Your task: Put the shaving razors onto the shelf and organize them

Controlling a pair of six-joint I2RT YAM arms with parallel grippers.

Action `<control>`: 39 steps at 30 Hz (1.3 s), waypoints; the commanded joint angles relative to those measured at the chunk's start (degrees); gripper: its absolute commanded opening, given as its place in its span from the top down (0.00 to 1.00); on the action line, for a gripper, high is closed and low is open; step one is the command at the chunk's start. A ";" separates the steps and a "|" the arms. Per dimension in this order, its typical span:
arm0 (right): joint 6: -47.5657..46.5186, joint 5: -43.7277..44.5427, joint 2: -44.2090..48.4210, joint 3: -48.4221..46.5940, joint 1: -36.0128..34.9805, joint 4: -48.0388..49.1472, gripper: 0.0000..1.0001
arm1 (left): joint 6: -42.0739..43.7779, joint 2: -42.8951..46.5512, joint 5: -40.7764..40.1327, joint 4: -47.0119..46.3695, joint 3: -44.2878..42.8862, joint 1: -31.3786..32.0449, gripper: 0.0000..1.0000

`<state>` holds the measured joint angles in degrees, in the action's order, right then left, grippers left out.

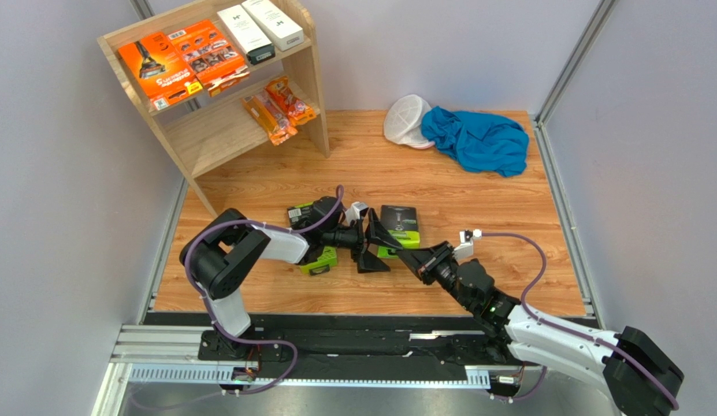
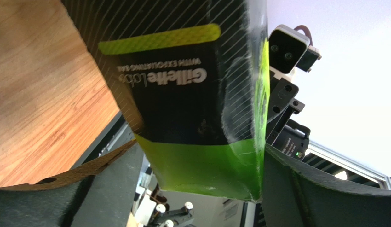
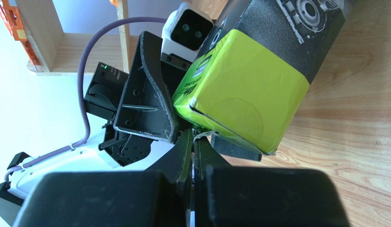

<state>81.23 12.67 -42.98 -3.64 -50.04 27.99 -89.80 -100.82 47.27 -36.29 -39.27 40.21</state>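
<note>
My left gripper (image 1: pixel 376 243) is closing on a black-and-lime-green razor pack (image 1: pixel 399 225) at mid floor; in the left wrist view that pack (image 2: pixel 183 94) fills the space between my fingers (image 2: pixel 112 179). My right gripper (image 1: pixel 415 256) is shut, its tips (image 3: pixel 193 137) pinching a thin tab at the pack's green end (image 3: pixel 244 99). The second black-and-green pack (image 1: pixel 314 236) lies under the left arm. On the shelf (image 1: pixel 316 82), the top tier holds two flat orange packs (image 1: pixel 184 61) and two white boxes (image 1: pixel 259 28). The lower tier holds two small orange packets (image 1: pixel 279 108).
A blue cloth (image 1: pixel 476 139) and a white mesh cap (image 1: pixel 407 120) lie at the back right of the wooden floor. Grey walls close in both sides. A metal rail (image 1: pixel 336 355) runs along the near edge.
</note>
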 commanded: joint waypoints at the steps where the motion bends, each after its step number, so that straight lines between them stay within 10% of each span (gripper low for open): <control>1: -0.90 0.08 0.88 0.03 0.03 2.77 1.00 | -3.18 -0.17 -3.31 -5.71 -0.38 0.14 0.12; 12: -0.72 0.34 11.07 2.49 -0.06 -5.20 1.00 | -8.29 -7.46 -5.17 -19.69 -1.16 0.14 0.33; 26: -0.20 0.25 20.92 5.75 0.03 -13.48 1.00 | -9.78 -12.56 -5.52 -25.58 -2.39 0.14 0.25; 36: -1.16 -1.59 21.10 5.05 -0.06 -15.94 0.99 | -11.45 -12.21 -5.43 -30.85 -3.36 0.14 0.88; 39: -3.26 -1.85 22.41 4.08 -0.06 -17.53 0.65 | -10.40 -10.81 -5.34 -30.86 -3.10 0.05 0.99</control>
<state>80.73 11.75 -22.57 -1.74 -49.82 8.80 -101.12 -113.71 43.09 -60.53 -41.06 40.64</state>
